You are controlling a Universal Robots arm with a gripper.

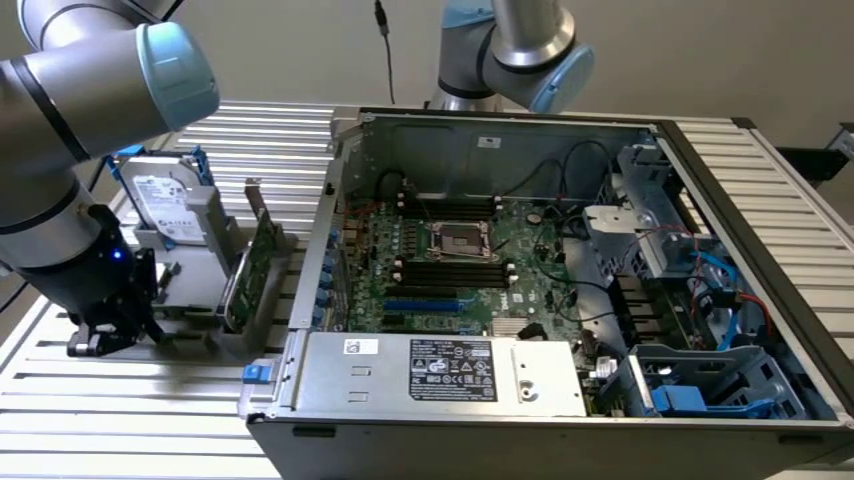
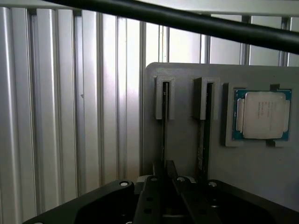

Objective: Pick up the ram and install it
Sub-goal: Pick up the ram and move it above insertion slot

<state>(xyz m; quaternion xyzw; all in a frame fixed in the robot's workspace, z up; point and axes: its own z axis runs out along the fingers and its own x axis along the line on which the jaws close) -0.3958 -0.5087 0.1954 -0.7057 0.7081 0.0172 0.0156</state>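
The ram [image 2: 164,126] stands on its edge in a slotted bracket of a grey holder plate [image 2: 261,172], so I see it as a thin dark strip. My gripper [image 2: 164,179] is down over it with the black fingers [image 2: 152,189] closed in against the stick's two sides. A second stick [image 2: 202,140] stands in the neighbouring bracket. In the exterior view my gripper [image 1: 114,335] is low over the holder, on the exterior view's left of the open computer case [image 1: 400,380]. The black memory slots [image 1: 454,270] lie on the motherboard inside it.
A processor chip [image 2: 261,114] sits in a recess of the holder beside the sticks. An upright hard drive [image 1: 167,205] stands behind my gripper, and a green expansion card [image 1: 254,270] stands between my gripper and the case. Another arm [image 1: 527,50] hangs above the case's rear. The table is ribbed aluminium.
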